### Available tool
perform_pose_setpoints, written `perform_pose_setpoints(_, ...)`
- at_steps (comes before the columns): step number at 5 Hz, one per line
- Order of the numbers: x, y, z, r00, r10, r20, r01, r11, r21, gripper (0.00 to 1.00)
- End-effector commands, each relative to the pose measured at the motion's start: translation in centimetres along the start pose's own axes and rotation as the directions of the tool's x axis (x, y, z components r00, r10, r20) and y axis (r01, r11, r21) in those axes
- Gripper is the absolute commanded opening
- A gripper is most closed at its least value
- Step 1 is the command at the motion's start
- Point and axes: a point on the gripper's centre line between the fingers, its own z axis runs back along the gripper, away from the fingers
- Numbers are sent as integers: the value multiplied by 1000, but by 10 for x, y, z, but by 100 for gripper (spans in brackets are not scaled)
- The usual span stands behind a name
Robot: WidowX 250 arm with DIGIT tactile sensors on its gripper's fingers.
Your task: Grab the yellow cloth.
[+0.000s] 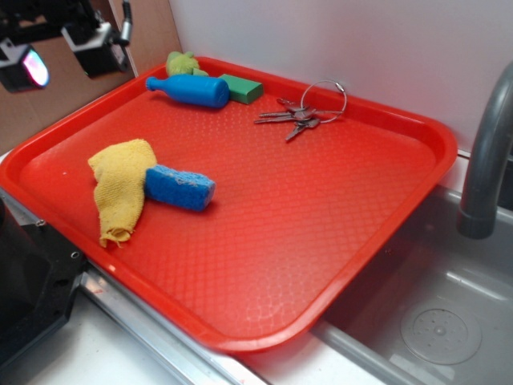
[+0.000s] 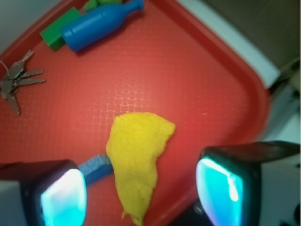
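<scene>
Yellow cloth [image 1: 120, 187]: it lies flat on the red tray [image 1: 304, 233], in the near-left part, close to the tray's left rim
Cloth and gripper: in the wrist view the cloth [image 2: 138, 159] shows between the two gripper fingers, lower in the picture and a little nearer to the left finger; neither finger touches it
Gripper [image 2: 141, 190]: the fingers stand wide apart with free space between them, and they grip nothing; it hangs above the tray; in the exterior view only a part of it [image 1: 60, 40] shows at the upper left, well apart from the cloth
Long axis of the cloth: in the exterior view it runs from the wide end, at the upper right toward the tray's middle, down to a narrow end pointing at the near rim; in the wrist view the wide end is up and the narrow tip points to the lower edge of the picture
Blue sponge [image 1: 179, 186]: it touches the right side of the cloth, and one end seems to lie a little under the cloth's edge
Blue bottle [image 1: 189, 90]: it lies on its side at the far rim, well apart from the cloth
Green block [image 1: 242, 87]: just beside the bottle's base
Yellow-green plush toy [image 1: 181, 62]: in the far corner, behind the bottle
Keys [image 1: 296, 119]: a bunch on a ring, far side of the tray, to the right of the green block
Sink [image 1: 433, 313]: grey, to the right of the tray, with a grey tap [image 1: 489, 152] over it
</scene>
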Motion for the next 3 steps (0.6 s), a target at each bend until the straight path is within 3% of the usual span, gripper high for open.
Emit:
perform_pose_setpoints(1, 2, 1, -53, 996, -9, -88, 12, 999, 30, 100)
perform_pose_setpoints(3, -7, -11, -87, 981, -34, -193, 53, 994, 96, 100)
